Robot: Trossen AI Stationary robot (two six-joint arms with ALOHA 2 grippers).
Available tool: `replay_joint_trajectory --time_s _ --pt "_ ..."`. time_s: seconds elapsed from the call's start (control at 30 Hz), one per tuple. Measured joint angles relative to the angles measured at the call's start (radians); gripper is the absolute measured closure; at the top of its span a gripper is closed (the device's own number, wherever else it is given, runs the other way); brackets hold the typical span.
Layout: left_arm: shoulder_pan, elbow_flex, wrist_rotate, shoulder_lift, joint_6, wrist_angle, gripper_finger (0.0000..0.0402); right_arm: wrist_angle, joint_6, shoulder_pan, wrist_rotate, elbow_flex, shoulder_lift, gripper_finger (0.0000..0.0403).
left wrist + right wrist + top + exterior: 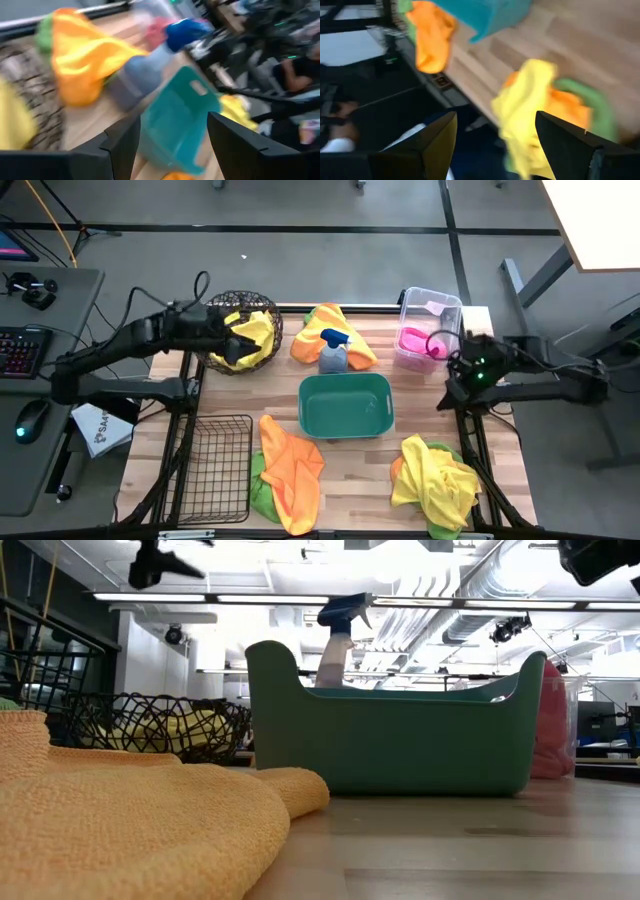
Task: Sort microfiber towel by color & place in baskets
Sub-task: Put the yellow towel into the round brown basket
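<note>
left gripper (233,340): over the round wire basket (262,350); fingers (120,145) spread, nothing between them. Reads as just released, since a yellow towel (255,328) lies in that basket right under it.
right gripper (452,395): just off the desk (380,480) edge, on the tub's right, near the clear bin (428,328); fingers (437,135) spread and bare, moving.
baskets: 4. Round wire one behind and left of the tub, clear bin behind and right, black rectangular wire basket (215,470) front left, tub in the middle.
why this layout: one container per colour, my guess; yellow in the round one, pink towel (415,342) in the clear bin, tub and rectangular basket look bare.
spray bottle (333,352): 1, upright just behind the tub, in front of the back pile; not a sort item, and in the way of that pile.
loose piles: 3. Back pile (315,335) behind the tub, orange with yellow; front-left pile (290,470) in front of the tub, orange over green; front-right pile (435,475), yellow over orange and green.
towel count: 2 sorted; loose ones overlap, at least 7 by colour patches, exact number cannot tell.
progress: early, most cloths not yet binned.
</note>
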Motion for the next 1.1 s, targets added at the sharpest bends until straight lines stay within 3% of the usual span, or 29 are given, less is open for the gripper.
replay_joint_trajectory --time_s 0.1,0.2,0.33,0.5,0.63,0.93,1.03,1.1 --pt "-0.056 -0.05 -0.011 -0.024 -0.026 0.097 0.0183 0.194 0.15 0.175 0.05 -0.065 0.034 0.0137" --pt "-0.089 -0.082 -0.014 -0.03 -0.055 0.134 0.0183 0.337 0.23 0.35 0.085 -0.092 0.147 0.0137" --pt "-0.112 -0.102 -0.014 -0.032 -0.063 0.143 0.0183 0.322 0.28 0.559 0.115 -0.07 0.33 0.0137" --pt "-0.116 -0.104 -0.014 -0.033 -0.04 0.16 0.0183 0.258 0.501 0.734 0.267 -0.045 0.477 0.0137" --pt "-0.116 -0.104 0.006 -0.033 -0.029 0.208 0.0183 0.342 0.65 0.814 0.293 -0.043 0.577 0.0137" --pt "-0.116 -0.104 0.057 -0.033 -0.004 0.244 0.0183 0.44 0.748 0.863 0.28 -0.027 0.787 0.014" --pt "-0.116 -0.104 0.058 -0.033 -0.004 0.244 0.0183 0.398 0.686 0.862 0.263 0.026 0.854 0.0174" --pt "-0.116 -0.104 0.058 -0.033 -0.003 0.247 0.0183 0.33 0.632 0.863 0.259 0.077 0.897 0.0235"
